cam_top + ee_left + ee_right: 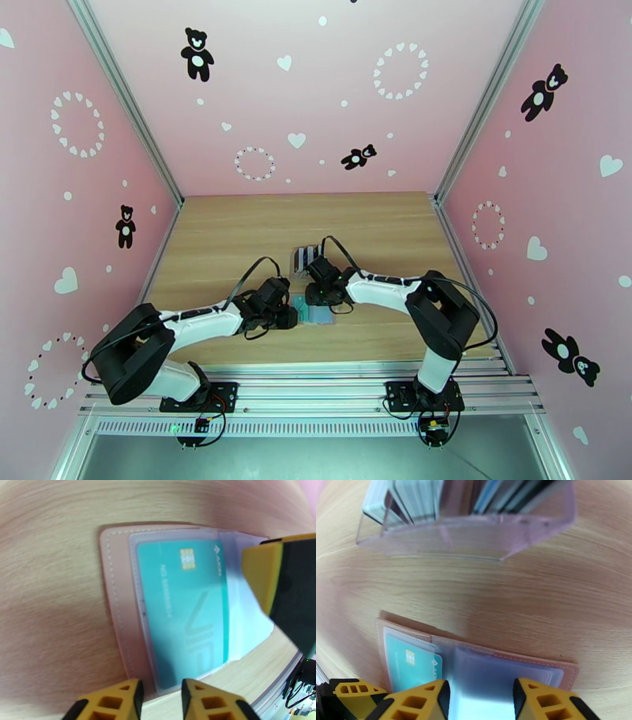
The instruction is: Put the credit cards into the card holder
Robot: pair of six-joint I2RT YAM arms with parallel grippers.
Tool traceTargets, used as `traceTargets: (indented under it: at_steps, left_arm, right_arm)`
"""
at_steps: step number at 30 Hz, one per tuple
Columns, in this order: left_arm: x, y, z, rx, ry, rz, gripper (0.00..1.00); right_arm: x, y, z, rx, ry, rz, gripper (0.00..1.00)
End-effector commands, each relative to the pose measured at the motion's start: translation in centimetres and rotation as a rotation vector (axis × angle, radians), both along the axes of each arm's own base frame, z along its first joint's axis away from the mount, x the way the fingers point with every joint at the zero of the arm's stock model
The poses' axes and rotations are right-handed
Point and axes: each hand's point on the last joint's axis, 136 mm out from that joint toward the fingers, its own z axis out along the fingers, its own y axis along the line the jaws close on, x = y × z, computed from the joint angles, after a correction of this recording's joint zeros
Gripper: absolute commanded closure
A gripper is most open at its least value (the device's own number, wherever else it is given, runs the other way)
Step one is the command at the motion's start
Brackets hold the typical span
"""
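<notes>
The left wrist view gives us the holder (114, 598) lying open on the table (47, 578), with a teal card (185, 614) tucked in a clear sleeve (245, 610). The left fingers (114, 701) stand slightly apart at its near edge, gripping nothing. The right wrist view adds the stand (466, 539) beyond the holder, more cards (414, 499) upright in it, and the right fingers (418, 701) wide apart astride the sleeve. From above, the holder lies mid-table between both sets of fingers.
</notes>
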Motion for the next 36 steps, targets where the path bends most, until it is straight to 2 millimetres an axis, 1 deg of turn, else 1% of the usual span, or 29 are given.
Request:
traceTargets:
  at_steps: [1, 4, 7, 13, 16, 20, 27, 36]
  left_arm:
    - [0.1, 1.0, -1.6, 0.083, 0.002, 0.001, 0.63]
    - [0.3, 0.9, -1.9, 0.095, -0.001, -0.007, 0.63]
    - [0.5, 0.9, -2.1, 0.099, -0.005, -0.013, 0.63]
    - [0.5, 0.9, -1.9, 0.094, -0.012, -0.026, 0.73]
    - [0.5, 0.9, -1.7, 0.089, -0.020, -0.029, 0.75]
    - [0.7, 0.8, -1.2, 0.079, -0.034, -0.028, 0.77]
    - [0.7, 0.7, -1.0, 0.069, -0.037, -0.031, 0.78]
    - [0.5, 0.7, -0.7, 0.054, -0.039, -0.039, 0.77]
  right_arm:
    - [0.3, 0.4, -0.5, 0.007, 0.009, 0.011, 0.52]
    - [0.2, 0.2, -0.7, -0.004, 0.014, 0.007, 0.52]
    - [0.2, -0.1, -0.5, -0.005, 0.007, -0.003, 0.52]
    - [0.5, -1.3, 1.5, 0.003, -0.040, -0.028, 0.52]
    - [0.7, -1.8, 2.3, 0.001, -0.055, -0.036, 0.52]
    - [1.0, -2.4, 2.7, -0.017, -0.065, -0.041, 0.52]
    - [1.0, -2.2, 1.0, -0.030, -0.030, -0.038, 0.52]
    - [1.0, -2.3, 0.0, -0.047, -0.017, -0.037, 0.52]
